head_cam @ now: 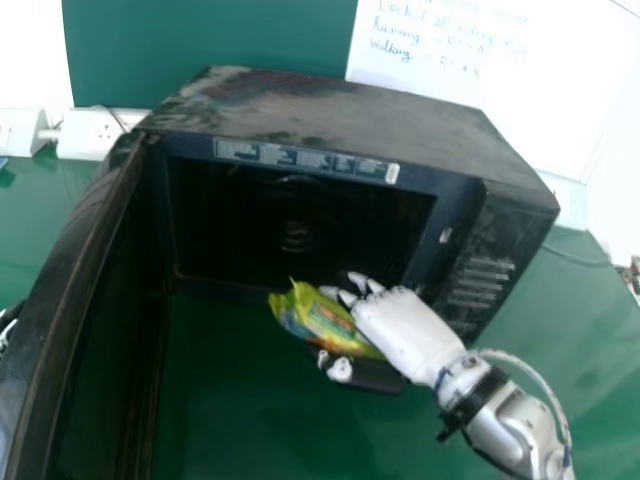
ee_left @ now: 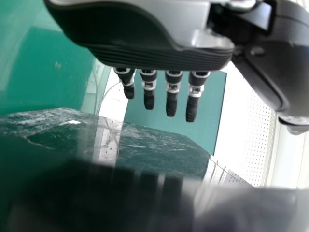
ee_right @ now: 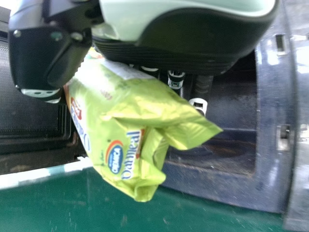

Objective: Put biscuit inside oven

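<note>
In the head view my right hand (head_cam: 408,328) is in front of the oven's opening, curled round the green and yellow biscuit packet (head_cam: 322,318). The black oven (head_cam: 340,112) has its door (head_cam: 75,290) swung out on the left, and the packet is outside, just before the cavity's lower edge. The right wrist view shows the packet (ee_right: 128,121) held between the thumb and fingers of my right hand (ee_right: 176,79). My left hand (head_cam: 6,322) is at the head view's left edge; in the left wrist view the left hand (ee_left: 172,94) has its fingers straight.
White power sockets (head_cam: 92,134) stand behind the oven at the left, with a cable. A whiteboard with writing (head_cam: 450,60) is behind it. The green table (head_cam: 300,430) lies under the oven and its door, and a cable runs across at the right.
</note>
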